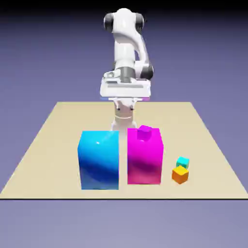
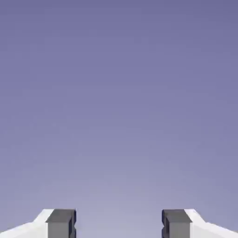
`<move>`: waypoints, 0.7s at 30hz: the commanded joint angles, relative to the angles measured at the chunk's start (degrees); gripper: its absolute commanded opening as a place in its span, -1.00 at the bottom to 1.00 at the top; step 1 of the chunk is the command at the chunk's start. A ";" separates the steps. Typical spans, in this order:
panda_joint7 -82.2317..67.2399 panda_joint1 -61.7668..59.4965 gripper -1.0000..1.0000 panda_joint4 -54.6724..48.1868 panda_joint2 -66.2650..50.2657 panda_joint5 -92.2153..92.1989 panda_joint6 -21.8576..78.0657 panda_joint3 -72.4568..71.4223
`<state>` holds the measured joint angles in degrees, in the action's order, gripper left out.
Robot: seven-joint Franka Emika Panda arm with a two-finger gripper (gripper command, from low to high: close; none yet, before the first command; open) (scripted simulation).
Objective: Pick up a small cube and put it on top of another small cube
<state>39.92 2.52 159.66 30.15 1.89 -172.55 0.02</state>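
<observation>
The hand [image 2: 119, 224] is spread wide, holding 0 cubes. The orange cube [image 1: 180, 175] sits near the surface's [image 1: 203, 186] front edge, toward its right corner in the exterior view, by 1 teal cube [image 1: 182, 162].

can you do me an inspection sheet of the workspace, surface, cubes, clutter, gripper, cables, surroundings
surface: tan table, no marks seen on the visible part
job's things: small orange cube with a yellowish top, in front of the teal cube at the exterior view's right; whether they touch can't be told
clutter: big blue block; big magenta block beside it; small purple cube appears at the magenta block's top, its exact support unclear
gripper: open, nothing between the fingertips, raised behind the blocks
cables: nothing seen
surroundings: plain blue-violet backdrop, darker at the top
</observation>
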 commanded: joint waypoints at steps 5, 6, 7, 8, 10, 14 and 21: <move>-10.51 7.61 0.00 -5.56 -10.39 7.83 6.04 0.07; -12.61 9.14 0.00 -6.67 -12.46 9.40 7.24 0.08; -14.71 10.66 0.00 -7.79 -14.54 10.96 8.45 0.09; -16.81 12.18 0.00 -8.90 -16.61 12.53 9.66 0.11; -21.01 15.23 0.00 -11.12 -20.77 15.66 12.07 0.13; -29.41 21.32 0.00 -15.57 -29.07 21.92 16.90 0.18; -44.11 31.98 0.00 -23.36 -43.61 32.88 25.35 0.28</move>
<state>-4.19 34.50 136.30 -13.45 34.77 -147.20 0.29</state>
